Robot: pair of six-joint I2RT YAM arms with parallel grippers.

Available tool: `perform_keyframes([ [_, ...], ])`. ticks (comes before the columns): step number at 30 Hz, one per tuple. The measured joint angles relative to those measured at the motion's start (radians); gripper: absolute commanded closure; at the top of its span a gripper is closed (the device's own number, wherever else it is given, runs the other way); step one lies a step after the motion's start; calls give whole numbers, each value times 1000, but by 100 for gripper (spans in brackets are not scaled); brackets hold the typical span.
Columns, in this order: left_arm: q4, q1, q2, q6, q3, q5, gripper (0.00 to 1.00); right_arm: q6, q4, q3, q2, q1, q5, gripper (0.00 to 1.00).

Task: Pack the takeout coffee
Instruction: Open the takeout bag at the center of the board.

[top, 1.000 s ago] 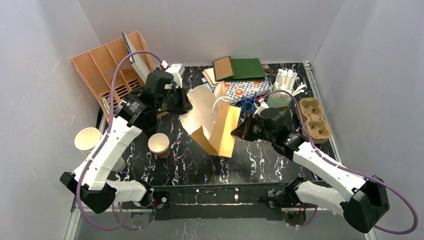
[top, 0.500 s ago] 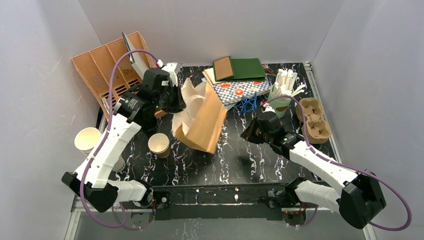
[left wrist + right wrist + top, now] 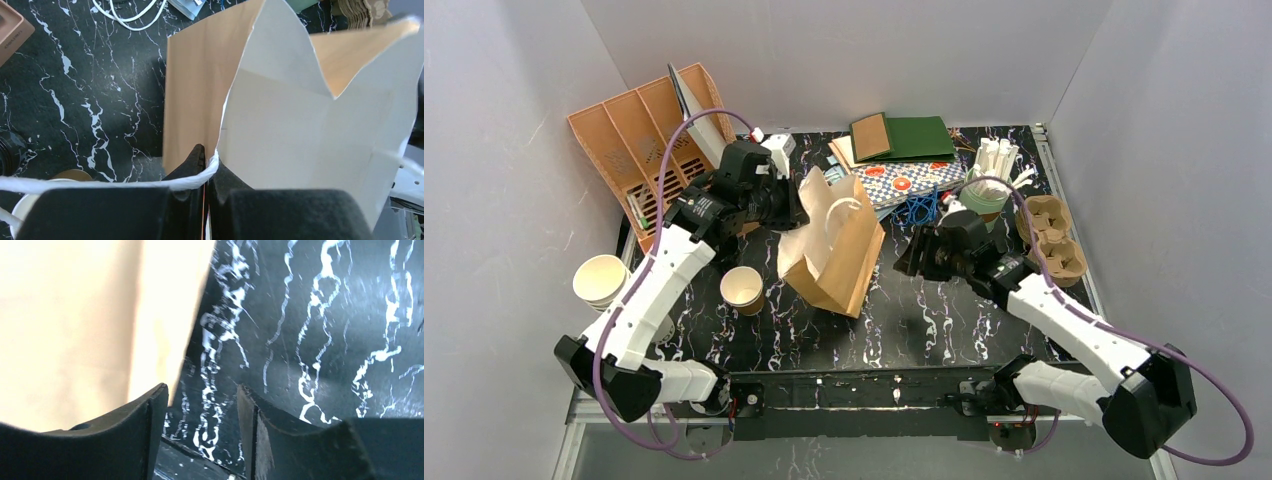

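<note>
Top external view: at the left, the takeout coffee cup [image 3: 743, 289] stands upright on the glossy black marbled table [image 3: 944, 320]. It is lidless, tan paper outside and white inside, just beside the paper bag's [image 3: 834, 255] lower corner and not yet packed.

The left gripper [image 3: 790, 207] stays clenched on the bag's rim. The left wrist view shows its jaws pinching the thin paper together with the white twisted cord handle [image 3: 100, 184].

A second ago the right gripper [image 3: 914, 255] was at the bag's right edge. It has since let go and drawn off to the right, jaws parted with only table between them. The bag has swung leftward and hangs tilted from the left gripper alone.

The bag is matte kraft paper, brown outside and pale inside, creased along its gussets. I judge it stiff enough to stand open unaided, but it needs setting upright before any cup goes in.

At far right lies a moulded-pulp carrier [image 3: 1052, 240], rough and fibrous.
</note>
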Motion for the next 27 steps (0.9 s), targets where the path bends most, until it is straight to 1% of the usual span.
perform_keyframes([
  [4,1,0,14,-8,0,0,100,-19,-84,162,-21,0,-10,20],
  [7,-1,0,29,-19,2,1,100,-40,-153,323,-18,0,-8,15],
  [10,-6,0,61,-32,18,9,96,-66,-211,501,3,0,-13,7],
  [11,-5,0,75,-39,23,12,95,-77,-226,555,16,0,-17,3],
  [16,6,0,100,-85,6,13,82,-100,-299,740,110,0,-40,2],
  [20,15,0,99,-116,2,12,76,-79,-343,790,198,0,-46,2],
  [23,23,0,98,-126,2,10,73,-48,-362,800,259,4,-46,2],
  [27,21,0,98,-127,2,3,73,-16,-394,837,338,29,-34,2],
])
